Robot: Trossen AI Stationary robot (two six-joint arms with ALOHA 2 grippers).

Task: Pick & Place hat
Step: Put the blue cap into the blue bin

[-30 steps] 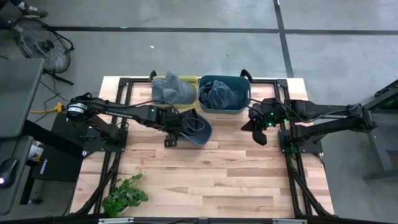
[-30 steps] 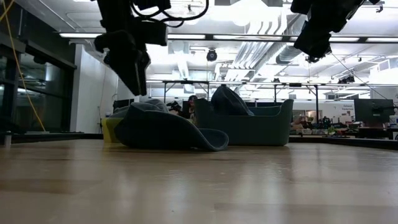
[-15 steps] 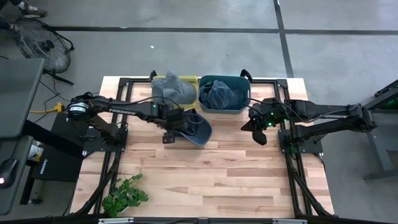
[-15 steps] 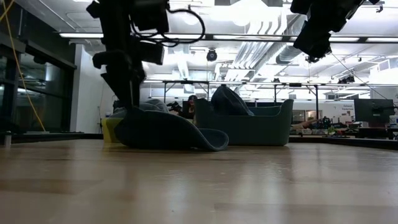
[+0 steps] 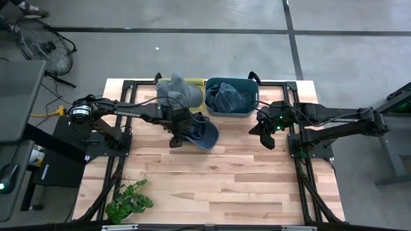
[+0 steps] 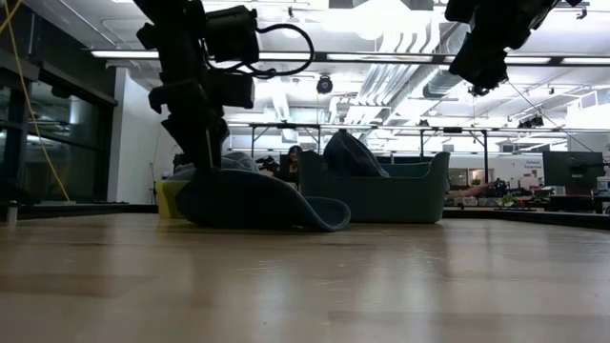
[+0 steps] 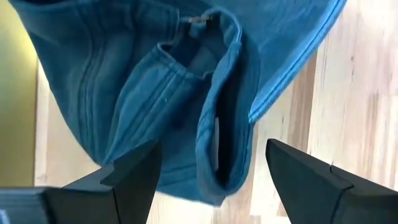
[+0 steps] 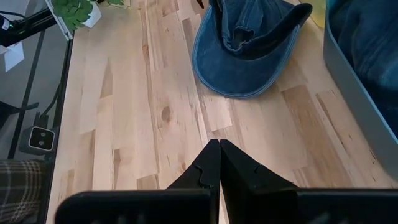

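Overhead, ceiling lights [image 6: 315, 55]; below, wooden table [image 5: 225, 173].

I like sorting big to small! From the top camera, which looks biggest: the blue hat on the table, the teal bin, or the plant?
1. Teal bin
2. Blue hat; the left gripper hides part of it
3. Plant, though it looks close to the hat in size

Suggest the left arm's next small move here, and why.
Probably shut the fingers. The left gripper is open, its fingers straddling the rear edge of the blue denim cap, which lies upside down on the wooden table. In the low view it is down at the cap. The right gripper waits aside.
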